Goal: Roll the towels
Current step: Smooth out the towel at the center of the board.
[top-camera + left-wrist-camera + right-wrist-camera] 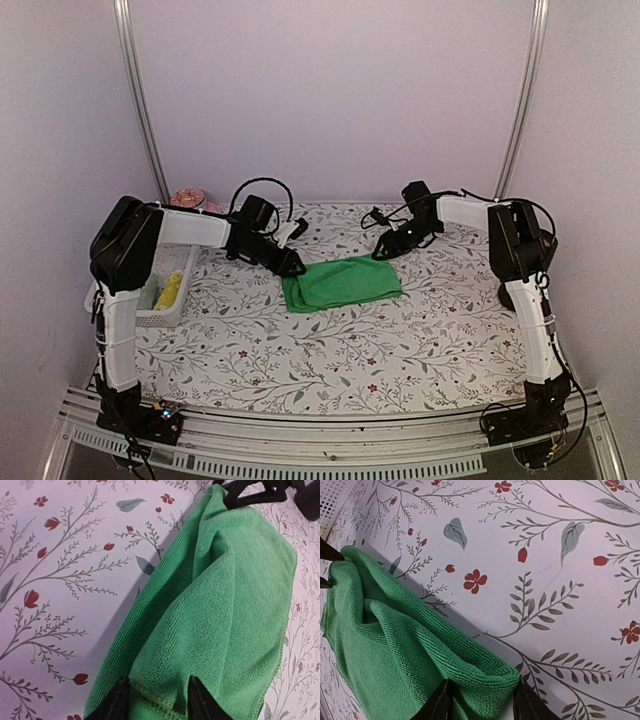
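While the green towel [342, 284] lies at the middle of the bench [400, 350], its far edge is raised and curled toward the near side, and both wrist views show a shadow under it. Two hands are closing on that edge. The left hand [293, 268] is closing on the towel's upper-left corner and the right hand [386, 250] is closing on its upper-right corner, each with cloth bunched between its fingers. Taking hold of both ends of one edge looks like a way to keep the first turn of the roll straight, so I judge the rolling barely begun.

The towel's near edge rests flat, roughly parallel to the bottom of the overhead frame. Nothing stands between that edge and the arm bases, so a roll has room to travel that way. At the left of the frame a white basket [165, 312] holds the yellow towel [170, 289], well apart from the green one. A pink bowl [188, 198] sits higher up by the back wall. Neither crowds the hands.
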### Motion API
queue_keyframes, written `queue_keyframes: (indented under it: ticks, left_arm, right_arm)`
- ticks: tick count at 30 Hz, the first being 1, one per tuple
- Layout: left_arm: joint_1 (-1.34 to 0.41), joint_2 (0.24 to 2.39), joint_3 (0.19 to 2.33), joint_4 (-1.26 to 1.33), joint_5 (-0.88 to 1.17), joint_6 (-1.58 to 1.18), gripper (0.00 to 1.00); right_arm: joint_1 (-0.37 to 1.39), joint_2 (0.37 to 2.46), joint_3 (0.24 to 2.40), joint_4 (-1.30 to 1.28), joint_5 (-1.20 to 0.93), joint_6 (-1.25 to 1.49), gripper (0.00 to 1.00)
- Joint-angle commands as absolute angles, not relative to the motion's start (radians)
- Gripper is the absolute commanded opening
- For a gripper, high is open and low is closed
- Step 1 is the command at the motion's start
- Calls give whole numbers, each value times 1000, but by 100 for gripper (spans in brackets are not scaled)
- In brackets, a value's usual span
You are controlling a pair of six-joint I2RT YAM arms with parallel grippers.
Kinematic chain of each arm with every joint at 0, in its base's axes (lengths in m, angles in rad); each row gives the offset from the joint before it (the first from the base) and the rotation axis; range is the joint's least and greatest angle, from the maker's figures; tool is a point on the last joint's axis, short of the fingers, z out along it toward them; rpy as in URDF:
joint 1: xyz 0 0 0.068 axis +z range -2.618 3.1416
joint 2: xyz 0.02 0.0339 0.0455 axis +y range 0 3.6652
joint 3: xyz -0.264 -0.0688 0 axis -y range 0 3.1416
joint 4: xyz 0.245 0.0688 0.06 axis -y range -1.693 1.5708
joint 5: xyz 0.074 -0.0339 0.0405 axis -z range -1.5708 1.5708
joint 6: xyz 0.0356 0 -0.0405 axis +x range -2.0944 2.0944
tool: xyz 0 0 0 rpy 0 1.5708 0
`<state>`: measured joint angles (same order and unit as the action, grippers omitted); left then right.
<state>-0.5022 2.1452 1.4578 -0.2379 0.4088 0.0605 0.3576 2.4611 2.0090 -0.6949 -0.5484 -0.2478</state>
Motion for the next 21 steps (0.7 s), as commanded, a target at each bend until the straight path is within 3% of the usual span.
queue_keyframes:
  ticks: [1,7,10,12,21]
  left_arm:
    - [-488,2170,1474,-216,437,71,32]
    - [-485,2161,1466,-217,419,44,13]
    - [-485,2141,1457,-214,392,12,4]
    - [-485,2119,1451,-212,370,-13,0]
    - [-512,2049,1411,-231,248,-48,0]
  right_arm:
    - [352,2493,2031,-710,-588,-250,39]
    - [342,2499,2029,-710,-597,-252,21]
    - [336,2498,2029,-708,-603,-249,6]
    - [331,2493,2027,-706,-605,-247,4]
    - [312,2486,2019,-696,-612,-228,4]
